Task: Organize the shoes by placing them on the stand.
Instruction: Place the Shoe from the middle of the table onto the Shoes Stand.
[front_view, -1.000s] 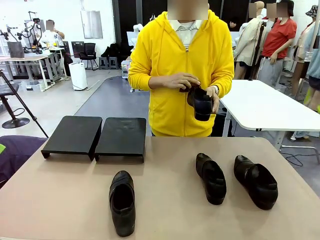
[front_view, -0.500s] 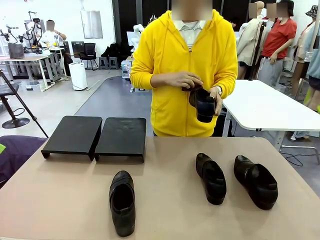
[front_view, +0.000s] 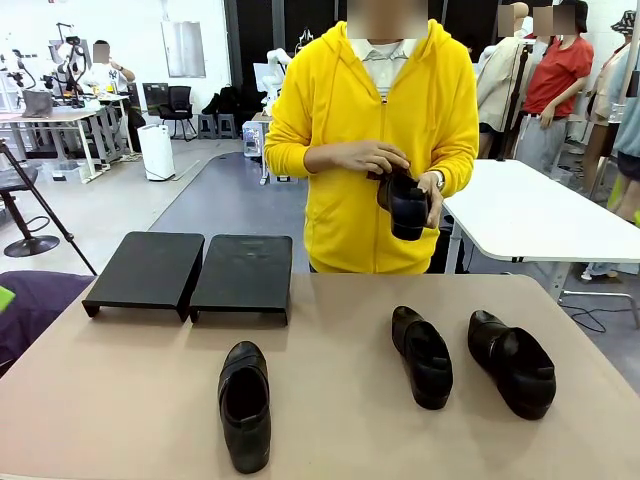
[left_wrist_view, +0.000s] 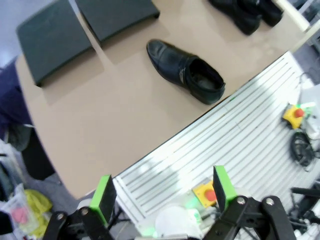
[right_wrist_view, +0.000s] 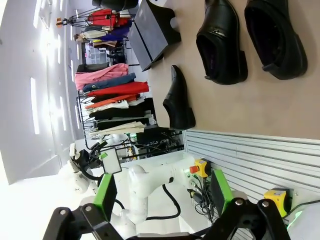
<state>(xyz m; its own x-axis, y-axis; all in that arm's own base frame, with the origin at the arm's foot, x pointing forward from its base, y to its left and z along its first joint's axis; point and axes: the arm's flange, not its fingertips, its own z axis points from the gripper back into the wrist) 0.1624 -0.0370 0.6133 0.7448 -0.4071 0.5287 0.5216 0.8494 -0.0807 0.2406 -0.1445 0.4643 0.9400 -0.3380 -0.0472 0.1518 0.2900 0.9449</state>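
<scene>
Tan table (front_view: 340, 430) stretches before me, with the stand (front_view: 190, 270) at ten o'clock. One shoe (front_view: 245, 403) lies at seven o'clock. A second shoe (front_view: 422, 355) and a third shoe (front_view: 512, 362) sit side by side at four o'clock. At twelve, the person's hands (front_view: 368, 158) hold the fourth shoe (front_view: 406, 203). My left gripper (left_wrist_view: 164, 190) and right gripper (right_wrist_view: 163, 192) both hang released, fingers spread wide.
</scene>
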